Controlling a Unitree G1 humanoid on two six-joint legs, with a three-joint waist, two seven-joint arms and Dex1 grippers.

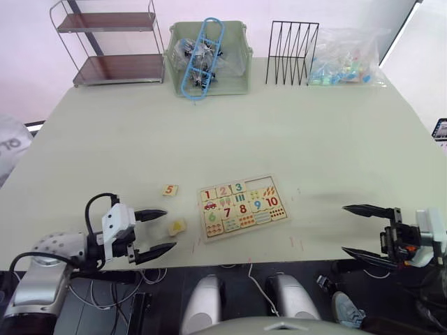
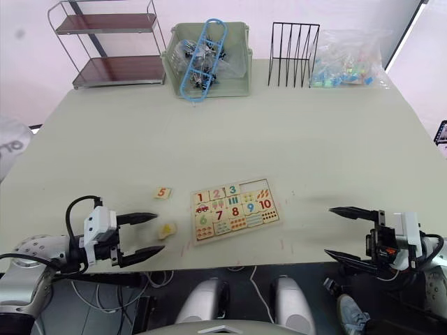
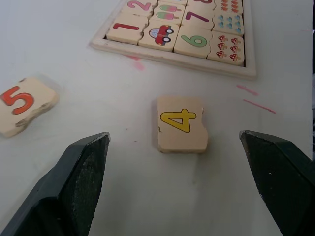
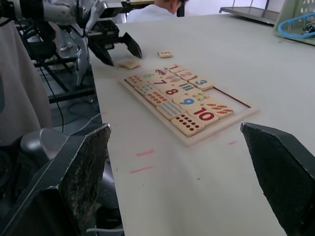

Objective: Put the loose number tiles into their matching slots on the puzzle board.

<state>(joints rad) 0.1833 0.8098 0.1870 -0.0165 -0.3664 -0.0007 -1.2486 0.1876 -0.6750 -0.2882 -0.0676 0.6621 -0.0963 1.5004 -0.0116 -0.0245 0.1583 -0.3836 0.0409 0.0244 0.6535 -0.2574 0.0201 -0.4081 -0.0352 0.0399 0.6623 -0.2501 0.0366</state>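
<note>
Left gripper (image 3: 174, 187) (jaws apart) faces tile 4 (image 3: 181, 124).

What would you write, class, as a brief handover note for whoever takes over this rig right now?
Left pincer: open, empty, aimed at the yellow 4 tile lying on the table.
Right pincer: open, empty, right of the puzzle board.
Done: tiles 1, 2 and 3 sit in the board's top row.
Left: the 4, then the orange 5 tile, both loose to the board's left; two top-row slots remain empty.
</note>
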